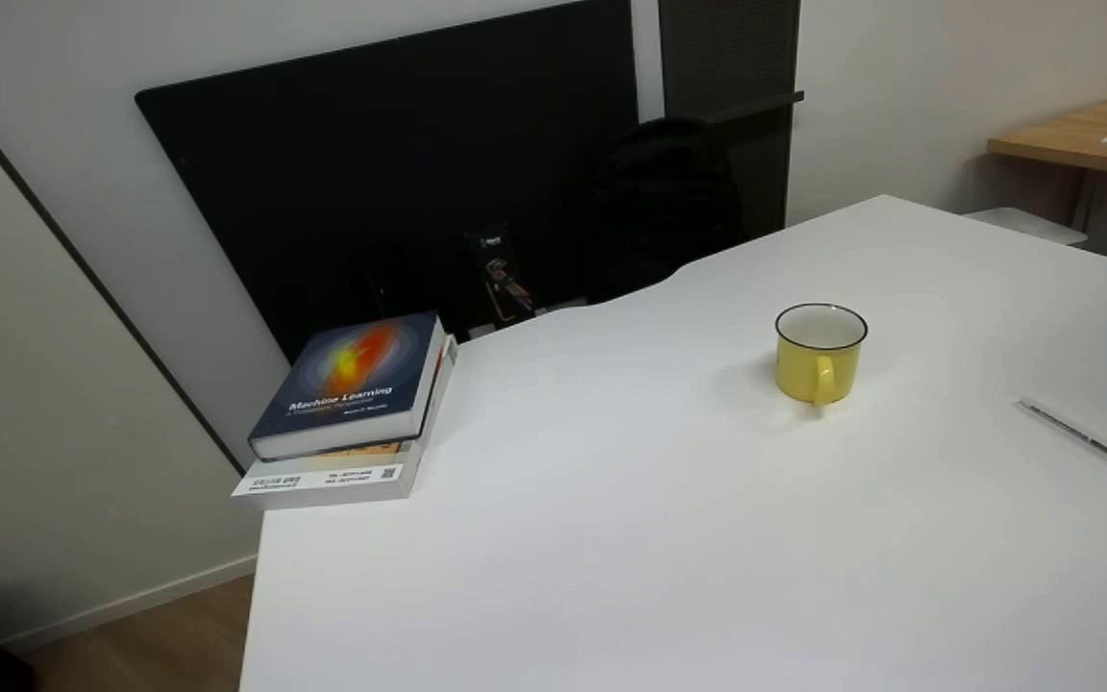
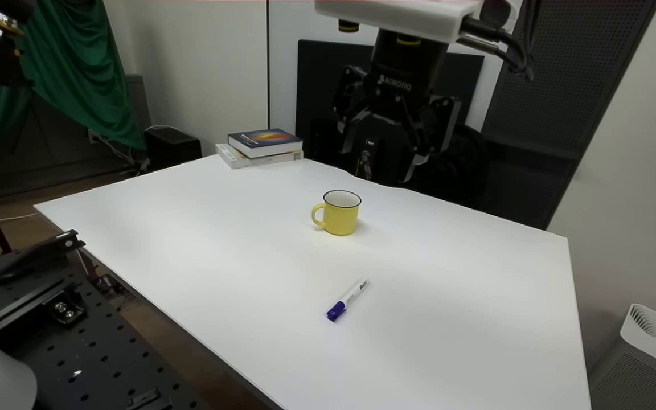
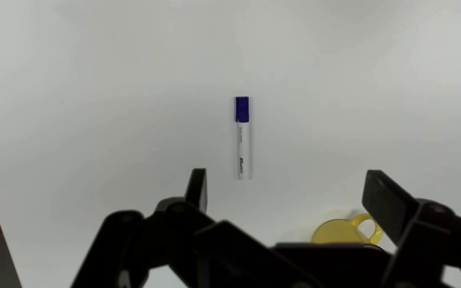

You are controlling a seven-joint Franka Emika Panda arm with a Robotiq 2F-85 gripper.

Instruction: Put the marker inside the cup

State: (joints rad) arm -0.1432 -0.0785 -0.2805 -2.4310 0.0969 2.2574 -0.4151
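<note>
I'm hovering the gripper [image 3: 286, 188] well above the table [image 2: 220, 262], and its fingers [image 3: 386, 200] are standing wide apart with nothing between them. The marker [image 3: 243, 137] is lying on its side on the table, well apart from the cup [image 2: 341, 221], which is standing upright with its white inside showing. I'm judging the grasp as the step in hand, with the whole transfer remaining.

I'm expecting something light and stiff: a hard plastic barrel [image 2: 356, 291], probably smooth enough to be slippery and round enough to roll if one finger is brushing it first. It isn't looking fragile, so I'm planning on a firm squeeze. In the wrist view it is running roughly square to the line between the fingertips, which is suiting me, but it is sitting off-centre in the gap, so I'm wanting to line it up midway before going down.

I'm choosing the white part just beside the blue cap [image 3: 242, 109] as my hold. Pinching the cap alone is risking its pulling off; holding close to it is leaving the plain end free to lead into the cup. On so thin a thing I'm anticipating some swivel, so I'm favouring a slow tilt.
</note>
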